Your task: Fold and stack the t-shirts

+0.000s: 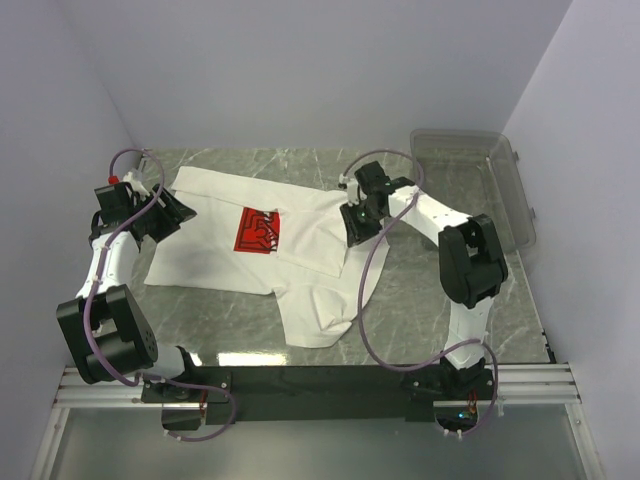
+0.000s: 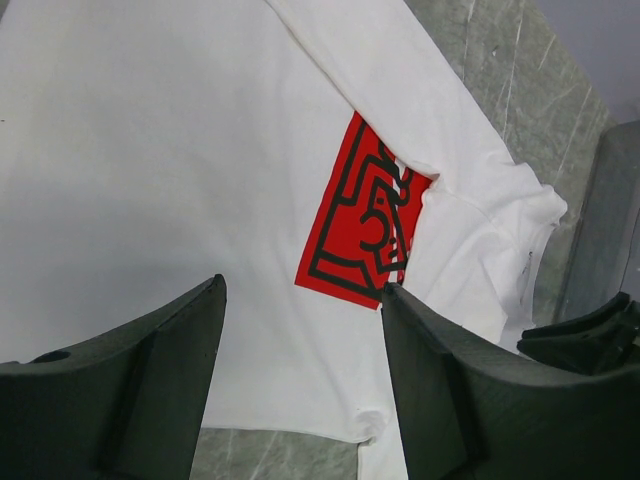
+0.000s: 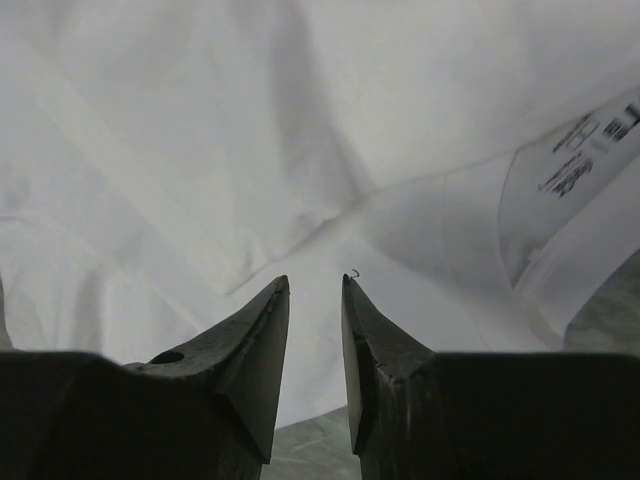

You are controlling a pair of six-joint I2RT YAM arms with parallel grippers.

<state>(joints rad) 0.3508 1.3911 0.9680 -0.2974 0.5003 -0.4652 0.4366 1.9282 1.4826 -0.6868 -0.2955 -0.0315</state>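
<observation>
T-shirt [image 1: 215,255] lying partly folded on the tabletop [image 1: 430,300], red print showing, left gripper [image 1: 178,213] sitting at its left edge, jaws wide apart, right gripper [image 1: 352,233] at its right edge, jaws nearly together, pinch unclear

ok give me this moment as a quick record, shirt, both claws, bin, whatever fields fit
t-shirt: one, white, spread on the table, partly folded
red print: face up, one edge covered by a fold of cloth
left claw: open, above the shirt near its left side in the top view, holding nothing
right claw: nearly closed, low over the shirt's right side; grip on cloth unclear
bin: clear plastic, far right corner, apart from the shirt
</observation>
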